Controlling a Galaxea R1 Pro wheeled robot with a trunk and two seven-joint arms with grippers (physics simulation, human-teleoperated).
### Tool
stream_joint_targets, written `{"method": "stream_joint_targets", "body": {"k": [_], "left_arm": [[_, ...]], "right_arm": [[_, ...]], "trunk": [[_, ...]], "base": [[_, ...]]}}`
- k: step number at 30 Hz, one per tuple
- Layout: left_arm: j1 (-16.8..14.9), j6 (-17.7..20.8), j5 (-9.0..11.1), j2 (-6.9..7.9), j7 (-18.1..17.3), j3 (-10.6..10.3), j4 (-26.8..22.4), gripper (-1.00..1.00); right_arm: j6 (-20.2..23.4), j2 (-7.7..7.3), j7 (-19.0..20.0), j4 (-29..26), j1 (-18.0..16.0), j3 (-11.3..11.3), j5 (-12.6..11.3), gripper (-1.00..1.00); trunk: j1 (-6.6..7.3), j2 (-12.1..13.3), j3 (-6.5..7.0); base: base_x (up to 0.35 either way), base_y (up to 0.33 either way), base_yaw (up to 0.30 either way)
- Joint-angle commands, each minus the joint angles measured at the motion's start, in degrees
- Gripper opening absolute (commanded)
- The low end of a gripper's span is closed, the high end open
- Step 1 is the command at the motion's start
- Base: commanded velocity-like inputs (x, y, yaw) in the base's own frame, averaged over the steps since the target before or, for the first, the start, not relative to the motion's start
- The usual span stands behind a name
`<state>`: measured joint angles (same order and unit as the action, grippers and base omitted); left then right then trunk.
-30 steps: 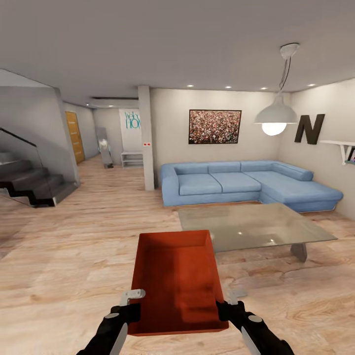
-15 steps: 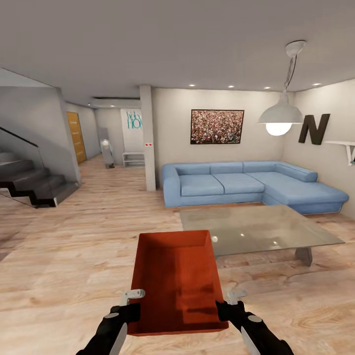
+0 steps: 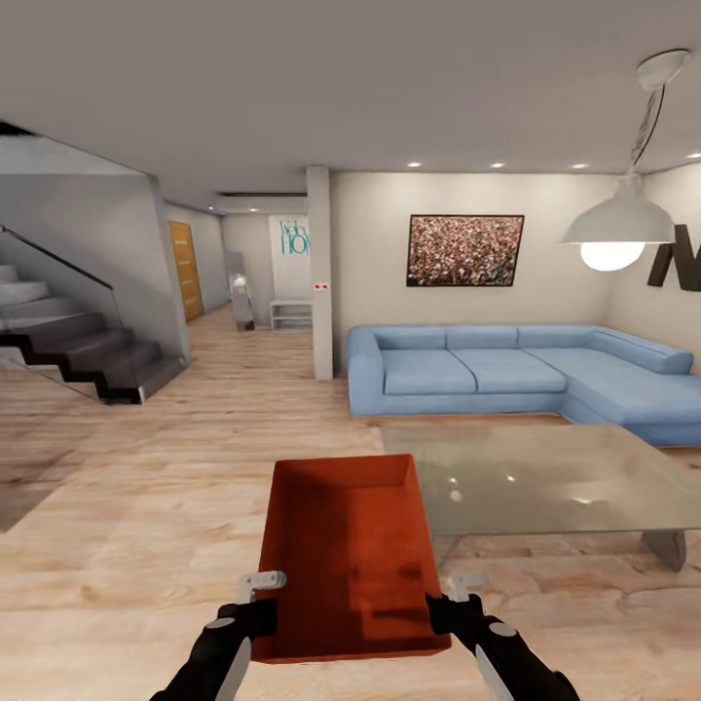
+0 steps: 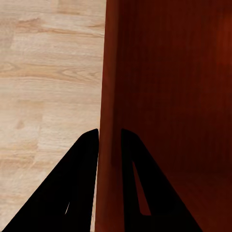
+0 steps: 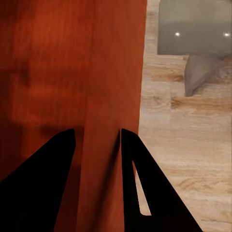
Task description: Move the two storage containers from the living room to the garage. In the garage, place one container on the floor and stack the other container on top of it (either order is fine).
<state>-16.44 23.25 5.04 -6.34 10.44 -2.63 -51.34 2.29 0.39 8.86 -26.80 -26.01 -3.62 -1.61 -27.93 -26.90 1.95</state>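
Here the left gripper (image 3: 261, 596) pinches the storage container's (image 3: 346, 555) left wall, one finger on each face of it, and the right gripper (image 3: 458, 596) is clamped the same way on the right wall. The orange-red bin hangs level above the light wood floor (image 3: 146, 506). Its right rim lies near the grey coffee table's (image 3: 545, 477) edge; bare planks run leftward to the stairs (image 3: 78, 341). A blue sofa (image 3: 516, 370) stands beyond.

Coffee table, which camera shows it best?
The head view: the grey coffee table shows nearly whole, in front of the blue sofa. The right wrist view catches just a corner and one leg beyond the container wall.
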Motion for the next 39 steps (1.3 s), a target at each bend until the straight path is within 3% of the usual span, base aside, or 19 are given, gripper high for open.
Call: {"method": "stream_joint_targets", "body": {"k": [1,30,39], "left_arm": [[0.01,0.48,-1.08,-0.03,1.43,-0.01,-0.06,-1.0],[0.01,0.4,-1.0,0.01,1.34,-0.01,-0.07,-1.0],[0.01,0.4,-1.0,0.01,1.34,-0.01,-0.06,-1.0]], "right_arm": [[0.26,0.23,2.39,-0.18,0.0,0.11,-0.67,-1.0],[0.26,0.23,2.3,-0.18,-0.01,0.11,-0.67,-1.0],[0.26,0.23,2.47,-0.18,-0.01,0.17,-0.68,-1.0]], "trunk": [[-0.05,-0.03,-0.02],[-0.05,-0.03,-0.02],[-0.05,-0.03,-0.02]], "base": [[0.324,0.0,0.29],[0.324,0.0,0.289],[0.324,0.0,0.052]]}}
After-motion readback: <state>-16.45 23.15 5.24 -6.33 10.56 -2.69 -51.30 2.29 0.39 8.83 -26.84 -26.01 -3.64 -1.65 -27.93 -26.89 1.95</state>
